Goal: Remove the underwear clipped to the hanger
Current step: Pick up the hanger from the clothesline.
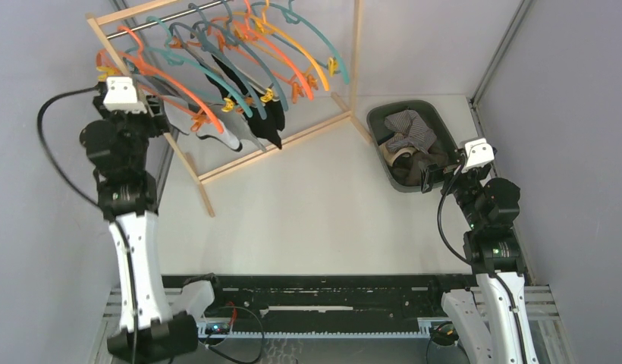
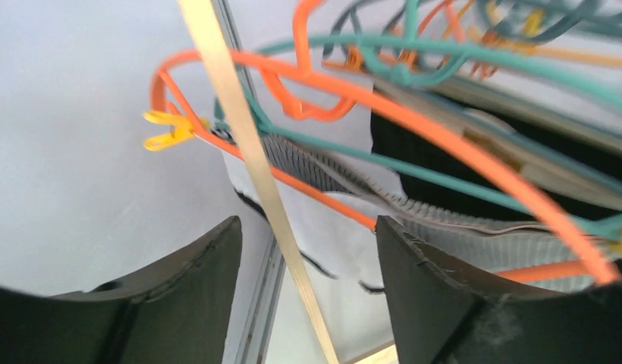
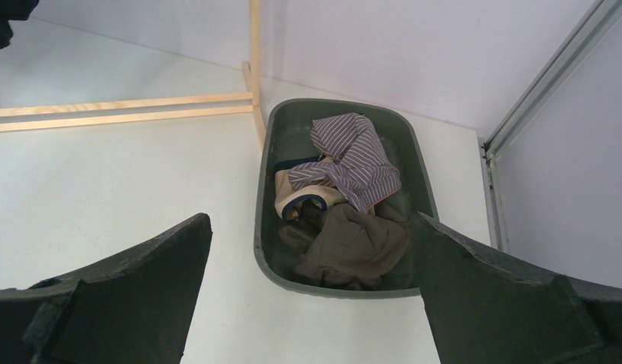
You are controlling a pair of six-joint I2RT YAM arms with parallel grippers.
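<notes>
Left gripper (image 2: 306, 227): two dark, matte, curved fingers stood wide apart with nothing held, up at the left end of the rack (image 1: 278, 144).
Wooden post (image 2: 240, 114): a thin, pale, square-edged slat crossed the gap between those fingers, nearer the lens than any cloth.
Risk, post: closing from here would likely pinch the slat rather than fabric, and a pull could then drag or tip the light frame.
White brief (image 2: 331, 243): soft, smooth cloth with thin black trim hung just behind the slat.
Grey brief (image 2: 444, 231): a ribbed, elastic-looking band lay stretched along the lower bar of the orange hanger (image 2: 444, 136).
Black briefs (image 1: 270, 121): limp dark cloth hung further along the rail.
Hangers: thin, glossy plastic rods; orange ones crossed the teal hanger (image 2: 475, 51) near the hooks.
Risk, hangers: with the hooks so crowded, a tug on one garment might lift its hanger off the rail or swing the neighbours.
Yellow clip (image 2: 168, 129): a small sprung peg; cloth pulled hard against such a grip could stretch or snap free suddenly.
Right gripper (image 3: 309, 220): spread wide and empty, well apart from the rack, above the bin (image 3: 262, 197).
Bin contents: a crumpled striped cloth (image 3: 353, 159) and a brown garment (image 3: 353, 250) lay in the smooth, dark green oval tub.
</notes>
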